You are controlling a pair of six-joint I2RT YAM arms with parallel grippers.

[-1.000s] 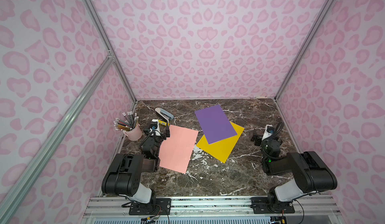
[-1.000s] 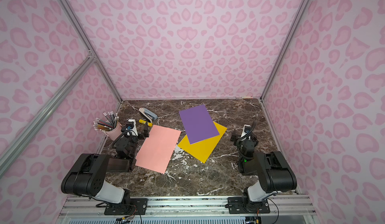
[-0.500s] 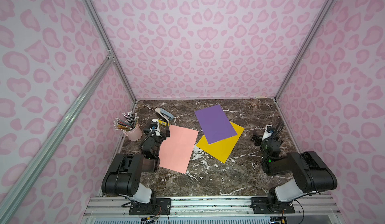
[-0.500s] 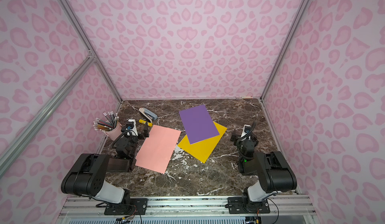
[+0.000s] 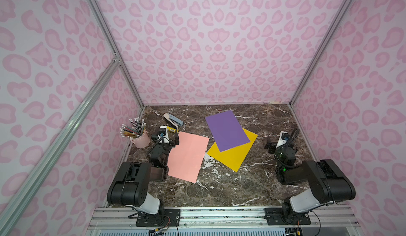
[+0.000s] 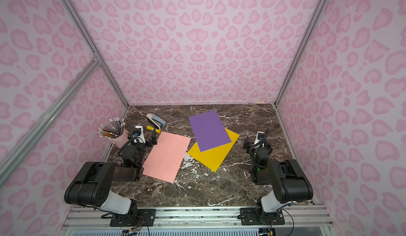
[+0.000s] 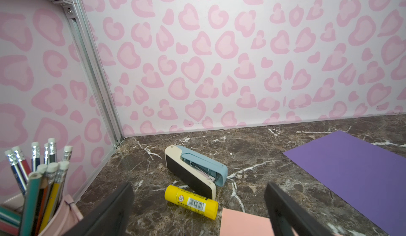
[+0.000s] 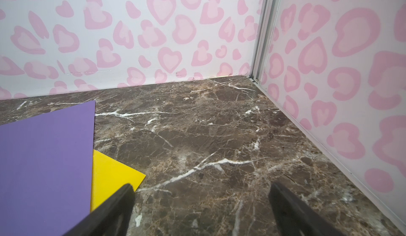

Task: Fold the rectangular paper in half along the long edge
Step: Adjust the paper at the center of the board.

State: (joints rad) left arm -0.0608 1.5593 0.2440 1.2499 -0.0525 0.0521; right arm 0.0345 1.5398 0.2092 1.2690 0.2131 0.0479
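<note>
Pink paper (image 5: pixel 187 157) lies flat and unfolded on the table (image 5: pixel 219 191) beside my left claw (image 5: pixel 165 139); it and my right claw (image 5: pixel 277 143) gape wide, empty. No fold started, I judge; next, pinch a long edge.

The left arm (image 5: pixel 129 186) and right arm (image 5: pixel 329 184) are matte-black housings with rounded joints, each on a white-grey shoulder link (image 5: pixel 151 203) above a black base plate (image 5: pixel 153 219) with screws. Coiled black cables (image 5: pixel 153 146) loop at the wrists beside white camera modules (image 5: pixel 164 131) (a green light (image 6: pixel 258 169) glows on the right arm). The left gripper (image 7: pixel 198 187) and right gripper (image 8: pixel 201 187) carry flat black fingers (image 7: pixel 114 210).
</note>
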